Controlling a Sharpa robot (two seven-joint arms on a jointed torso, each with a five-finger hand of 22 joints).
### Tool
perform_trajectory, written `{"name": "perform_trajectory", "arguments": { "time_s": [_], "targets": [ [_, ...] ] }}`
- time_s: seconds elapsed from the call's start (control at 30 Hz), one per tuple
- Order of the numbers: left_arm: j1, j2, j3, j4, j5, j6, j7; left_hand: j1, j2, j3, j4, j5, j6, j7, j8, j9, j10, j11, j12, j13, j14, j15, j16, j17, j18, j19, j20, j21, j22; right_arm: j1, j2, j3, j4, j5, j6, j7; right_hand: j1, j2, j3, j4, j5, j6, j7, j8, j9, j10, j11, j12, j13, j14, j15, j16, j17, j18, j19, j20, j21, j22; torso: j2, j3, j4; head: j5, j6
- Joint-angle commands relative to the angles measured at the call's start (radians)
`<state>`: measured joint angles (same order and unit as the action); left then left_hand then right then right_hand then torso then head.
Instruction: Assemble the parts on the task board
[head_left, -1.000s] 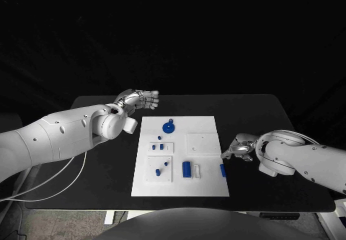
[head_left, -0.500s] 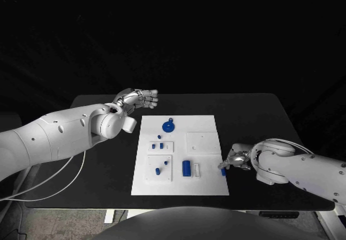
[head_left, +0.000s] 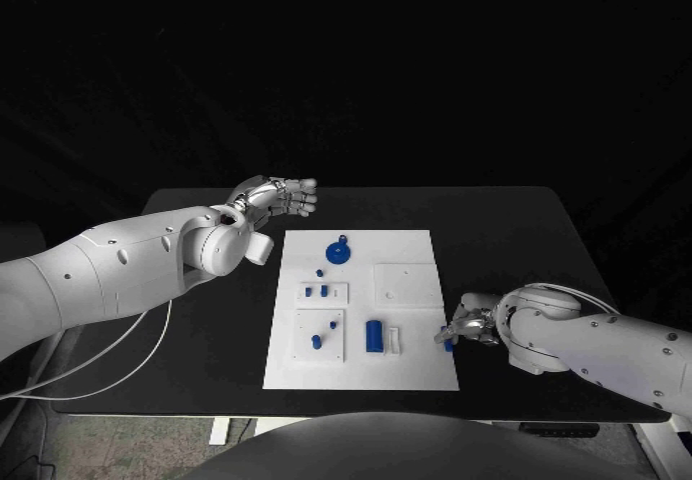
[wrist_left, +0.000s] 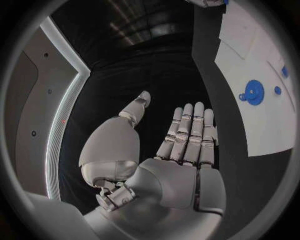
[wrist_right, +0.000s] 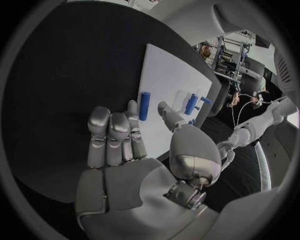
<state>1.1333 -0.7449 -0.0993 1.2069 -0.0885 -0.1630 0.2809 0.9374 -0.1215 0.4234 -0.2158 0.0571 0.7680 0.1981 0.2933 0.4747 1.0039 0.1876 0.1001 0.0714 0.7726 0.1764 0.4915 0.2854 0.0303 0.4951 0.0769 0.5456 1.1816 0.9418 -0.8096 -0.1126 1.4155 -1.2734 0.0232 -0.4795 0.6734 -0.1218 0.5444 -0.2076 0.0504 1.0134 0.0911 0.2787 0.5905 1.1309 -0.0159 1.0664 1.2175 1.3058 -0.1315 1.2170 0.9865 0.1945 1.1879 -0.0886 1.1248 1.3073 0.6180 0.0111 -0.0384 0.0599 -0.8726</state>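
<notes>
Moving lower, the right hand (head_left: 469, 327), open and empty, nears the blue peg (head_left: 447, 341); a bump could roll it away.

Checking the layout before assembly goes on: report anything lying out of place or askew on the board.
One blue cylinder lies loose on its side at the task board's right edge, by the right hand, not seated in any fixture. The other blue parts sit within the board's panels or on the white board outside them; nothing looks spilled or damaged.
</notes>
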Motion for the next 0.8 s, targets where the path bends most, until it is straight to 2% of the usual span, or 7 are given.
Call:
{"name": "perform_trajectory", "arguments": {
  "time_s": [0.03, 0.17, 0.4, 0.47, 0.5, 0.57, 0.8],
  "targets": [
    [0.001, 0.001, 0.001, 0.003, -0.004, 0.017, 0.005, -0.006, 0.001, -0.006, 0.001, -0.002, -0.009, -0.001, 0.006, -0.001, -0.004, -0.001, 0.007, 0.0, -0.004, 0.006, -0.006, 0.002, 0.017, -0.001, 0.004, -0.007, 0.001, -0.003, 0.007, 0.0, -0.01, -0.017, 0.004, -0.002, 0.006, 0.02, -0.006, -0.004, -0.001, 0.001, 0.001, -0.006, -0.001, -0.004, -0.003, -0.005, 0.0, -0.002, 0.006, -0.005, 0.001, 0.067, -0.004, 0.006, -0.005, 0.01, 0.0, 0.0004, -0.0006, 0.002, 0.0],
    [0.001, 0.0, 0.0, 0.002, -0.004, 0.017, 0.004, -0.006, 0.001, -0.006, 0.001, -0.002, -0.009, -0.001, 0.006, -0.002, -0.004, -0.001, 0.007, 0.0, -0.004, 0.006, -0.006, 0.002, 0.017, -0.001, 0.004, -0.007, 0.001, -0.004, 0.013, 0.0, -0.02, -0.017, 0.018, 0.0, 0.043, 0.052, 0.02, -0.015, -0.001, 0.004, 0.0, -0.004, 0.0, -0.003, -0.004, -0.004, 0.0, -0.002, 0.005, -0.005, 0.002, 0.067, -0.003, 0.004, -0.005, 0.01, 0.0, 0.0005, -0.0003, 0.001, 0.0],
    [0.001, 0.001, 0.0, 0.002, -0.004, 0.018, 0.003, -0.006, 0.002, -0.006, 0.001, -0.001, -0.009, -0.001, 0.006, -0.002, -0.004, -0.001, 0.007, 0.0, -0.004, 0.006, -0.006, 0.002, 0.017, -0.001, 0.004, -0.007, 0.002, -0.018, 0.023, 0.0, -0.03, -0.017, 0.029, 0.005, 0.124, 0.072, 0.145, -0.001, -0.001, 0.017, -0.001, -0.003, -0.001, 0.007, -0.005, -0.005, -0.003, 0.001, 0.005, -0.007, 0.001, 0.067, 0.0, 0.011, -0.005, 0.012, 0.0, 0.0002, -0.0007, 0.001, 0.0],
    [0.001, 0.0, 0.0, 0.002, -0.004, 0.018, 0.003, -0.006, 0.002, -0.005, 0.001, -0.001, -0.009, -0.001, 0.006, -0.002, -0.004, -0.001, 0.007, 0.0, -0.004, 0.006, -0.006, 0.002, 0.017, -0.001, 0.004, -0.007, 0.002, -0.021, 0.024, 0.0, -0.033, -0.017, 0.031, 0.005, 0.164, 0.094, 0.204, -0.009, -0.001, 0.024, -0.003, -0.001, -0.001, 0.011, -0.007, -0.004, -0.003, 0.002, 0.005, -0.008, 0.001, 0.067, -0.001, 0.013, -0.004, 0.013, 0.0, 0.0003, -0.0004, 0.001, 0.0],
    [0.001, 0.0, 0.0, 0.002, -0.004, 0.017, 0.002, -0.006, 0.002, -0.005, 0.001, -0.001, -0.009, -0.001, 0.006, -0.002, -0.004, -0.001, 0.007, 0.0, -0.004, 0.006, -0.006, 0.002, 0.017, -0.001, 0.004, -0.007, 0.002, -0.022, 0.024, 0.0, -0.033, -0.017, 0.031, 0.005, 0.175, 0.093, 0.235, -0.012, -0.001, 0.028, -0.002, 0.0, -0.001, 0.013, -0.006, -0.004, -0.003, 0.002, 0.005, -0.008, 0.001, 0.066, -0.001, 0.018, -0.003, 0.015, 0.0, 0.0004, -0.0005, 0.001, 0.0],
    [0.001, -0.001, 0.0, 0.002, -0.004, 0.018, 0.002, -0.005, 0.002, -0.005, 0.001, -0.001, -0.01, -0.001, 0.006, -0.002, -0.004, -0.001, 0.007, 0.0, -0.004, 0.005, -0.006, 0.003, 0.017, -0.001, 0.004, -0.007, 0.002, -0.023, 0.024, 0.0, -0.034, -0.017, 0.03, 0.005, 0.177, 0.094, 0.253, -0.012, -0.001, 0.03, -0.002, -0.001, -0.002, 0.014, -0.006, -0.004, -0.003, 0.003, 0.006, -0.008, 0.001, 0.066, 0.0, 0.022, 0.0, 0.016, 0.0, 0.0005, -0.0007, 0.002, 0.0],
    [0.001, 0.0, 0.0, 0.006, -0.004, 0.016, 0.007, -0.005, 0.003, -0.005, 0.0, -0.001, -0.01, -0.001, 0.006, -0.002, -0.004, -0.001, 0.007, 0.0, -0.003, 0.005, -0.007, 0.003, 0.017, 0.0, 0.004, -0.007, 0.002, -0.023, 0.018, 0.0, -0.04, -0.006, -0.003, -0.001, 0.178, 0.092, 0.266, -0.017, -0.001, 0.035, -0.003, 0.001, -0.002, 0.017, -0.006, -0.004, -0.002, 0.004, 0.006, -0.009, 0.0, 0.067, 0.001, 0.027, 0.002, 0.016, 0.0, -0.0002, 0.0001, -0.002, 0.0]
  ]
}}
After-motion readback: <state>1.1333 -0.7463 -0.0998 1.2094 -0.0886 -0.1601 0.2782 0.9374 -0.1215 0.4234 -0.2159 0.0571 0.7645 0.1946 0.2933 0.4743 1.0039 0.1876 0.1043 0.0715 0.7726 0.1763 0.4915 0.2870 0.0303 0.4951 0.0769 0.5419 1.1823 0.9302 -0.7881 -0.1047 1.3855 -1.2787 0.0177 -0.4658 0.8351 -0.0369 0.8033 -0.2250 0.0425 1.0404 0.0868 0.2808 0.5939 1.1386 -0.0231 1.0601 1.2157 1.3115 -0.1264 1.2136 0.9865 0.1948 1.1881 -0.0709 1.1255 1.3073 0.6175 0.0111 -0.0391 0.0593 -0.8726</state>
